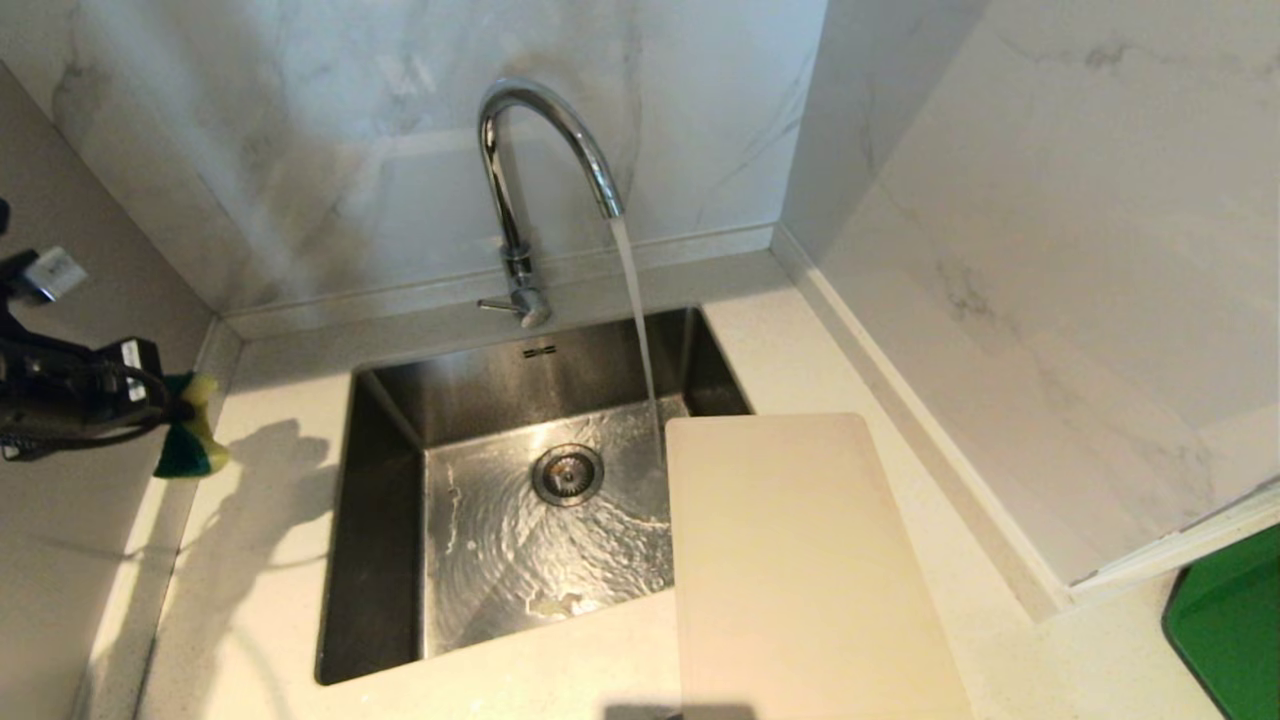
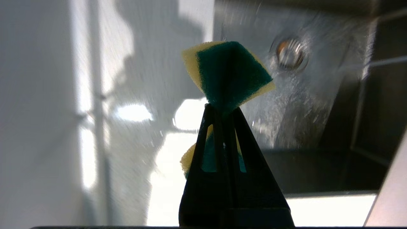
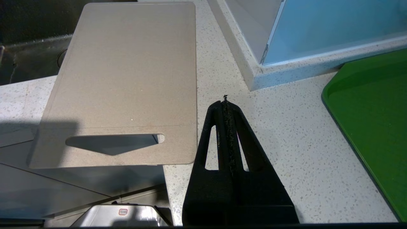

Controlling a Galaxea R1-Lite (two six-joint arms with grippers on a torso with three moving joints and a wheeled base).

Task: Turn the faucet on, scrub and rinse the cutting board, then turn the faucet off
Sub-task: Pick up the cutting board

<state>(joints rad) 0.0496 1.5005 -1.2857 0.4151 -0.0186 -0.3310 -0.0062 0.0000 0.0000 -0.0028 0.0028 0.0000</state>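
Water runs from the chrome faucet (image 1: 530,150) into the steel sink (image 1: 375,520). The cream cutting board (image 1: 800,560) lies on the counter at the sink's right edge, its far left corner over the basin; the right wrist view shows the board (image 3: 127,73) with its handle slot hanging past the counter's front. At the far left, raised above the counter, my left gripper (image 1: 180,410) is shut on a green-and-yellow sponge (image 1: 195,440), which sticks out past the gripper (image 2: 222,108) as the sponge (image 2: 227,71). My right gripper (image 3: 225,103) is shut and empty, above the counter beside the board.
A green tray (image 3: 372,117) lies on the counter at the right, also seen as a green tray (image 1: 1230,620) in the head view. A marble-clad corner block (image 1: 1050,280) stands right of the sink. The drain (image 1: 567,473) sits mid-basin under rippling water.
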